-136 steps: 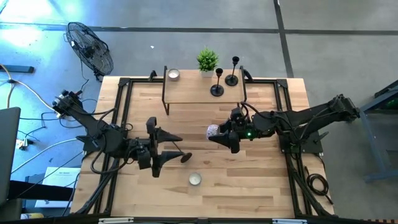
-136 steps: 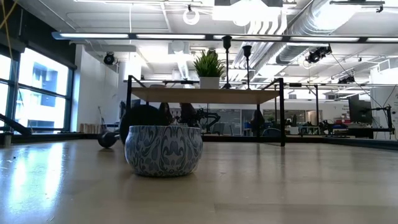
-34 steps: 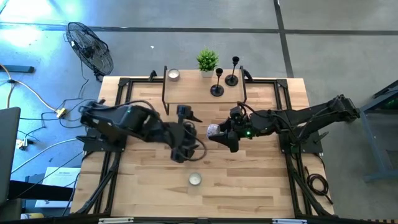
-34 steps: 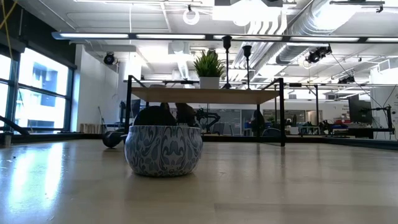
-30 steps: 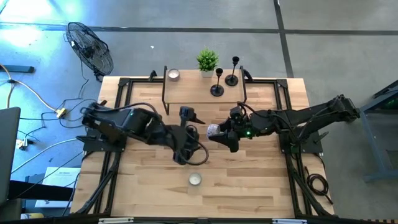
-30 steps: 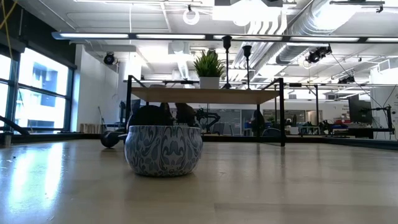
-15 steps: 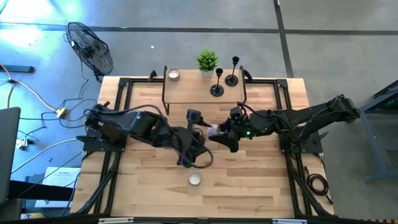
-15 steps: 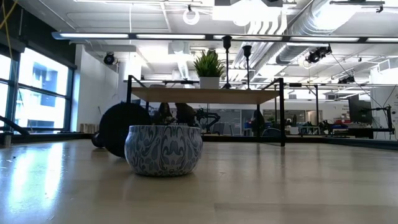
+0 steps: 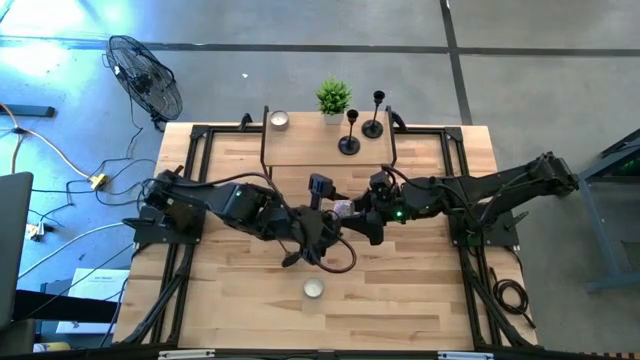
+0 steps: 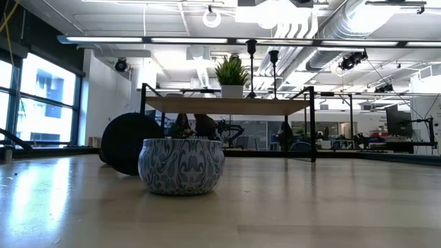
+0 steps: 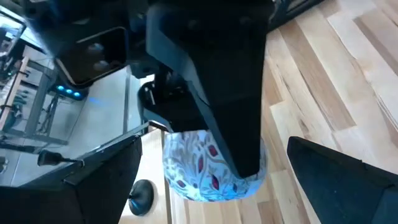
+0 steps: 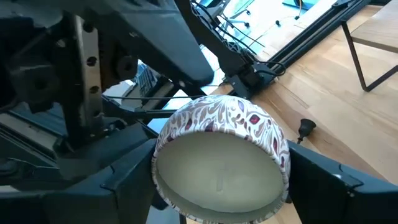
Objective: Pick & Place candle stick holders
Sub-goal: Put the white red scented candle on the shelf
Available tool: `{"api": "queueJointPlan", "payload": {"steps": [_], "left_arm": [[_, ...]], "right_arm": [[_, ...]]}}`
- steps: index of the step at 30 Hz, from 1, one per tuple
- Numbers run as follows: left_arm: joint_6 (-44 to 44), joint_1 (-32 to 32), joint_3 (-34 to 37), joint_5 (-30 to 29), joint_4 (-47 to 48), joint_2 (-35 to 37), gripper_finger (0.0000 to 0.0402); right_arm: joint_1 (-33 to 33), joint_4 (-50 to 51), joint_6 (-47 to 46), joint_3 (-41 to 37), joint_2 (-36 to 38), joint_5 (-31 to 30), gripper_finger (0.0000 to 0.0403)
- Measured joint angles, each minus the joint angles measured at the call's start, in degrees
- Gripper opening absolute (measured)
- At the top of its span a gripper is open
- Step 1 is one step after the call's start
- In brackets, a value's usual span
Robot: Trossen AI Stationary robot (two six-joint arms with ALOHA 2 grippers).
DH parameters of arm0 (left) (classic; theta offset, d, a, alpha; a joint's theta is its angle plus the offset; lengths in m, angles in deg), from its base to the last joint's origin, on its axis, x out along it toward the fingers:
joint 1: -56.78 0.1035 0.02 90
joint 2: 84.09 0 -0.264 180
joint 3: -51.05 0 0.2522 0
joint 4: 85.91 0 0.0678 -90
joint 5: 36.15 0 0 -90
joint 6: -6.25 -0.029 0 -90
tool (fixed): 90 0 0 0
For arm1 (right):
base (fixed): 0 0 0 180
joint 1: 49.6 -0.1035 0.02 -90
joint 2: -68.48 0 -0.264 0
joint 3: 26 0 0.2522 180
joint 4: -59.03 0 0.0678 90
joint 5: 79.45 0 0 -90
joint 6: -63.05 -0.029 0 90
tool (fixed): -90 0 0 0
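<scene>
**Wood, wax and matt black**

My table (image 9: 400, 300) is pale planked wood with a soft sheen. The tin (image 12: 221, 158) between my right fingers (image 12: 329, 186) has a glossy, leaf-patterned wall around smooth white wax. My fingers look like matt black plastic. The candle stick holders (image 9: 349, 133) look smooth and black.

Two black candlesticks (image 9: 349, 133) (image 9: 374, 116) stand upright on the raised shelf (image 9: 300, 152), near each other; a third lies on the table.

Grey concrete floor (image 9: 520, 90) with dark seams; a black fan (image 9: 146, 78) stands on it — tall windows (image 10: 41, 103), ceiling ducts (image 10: 324, 27) and strip lights (image 10: 138, 39).
</scene>
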Motion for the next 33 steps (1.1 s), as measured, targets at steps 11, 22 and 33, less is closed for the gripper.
{"api": "queueJointPlan", "payload": {"steps": [11, 22, 33], "left_arm": [[-1.0, 0.5, 0.0, 3.7, 1.2, -0.6, 0.0397], [-0.9, 1.1, -0.1, 5.0, 1.3, -1.2, 0.0397], [-1.9, 2.6, 0.0, 5.8, -0.2, -2.6, 0.0397]], "right_arm": [[0.0, 0.0, 0.0, 0.0, 0.0, 0.0, 0.0288], [0.0, 0.0, -0.2, 0.0, 0.0, 0.2, 0.0288], [0.0, -0.5, 0.0, 0.1, 0.1, 0.1, 0.0288]]}}
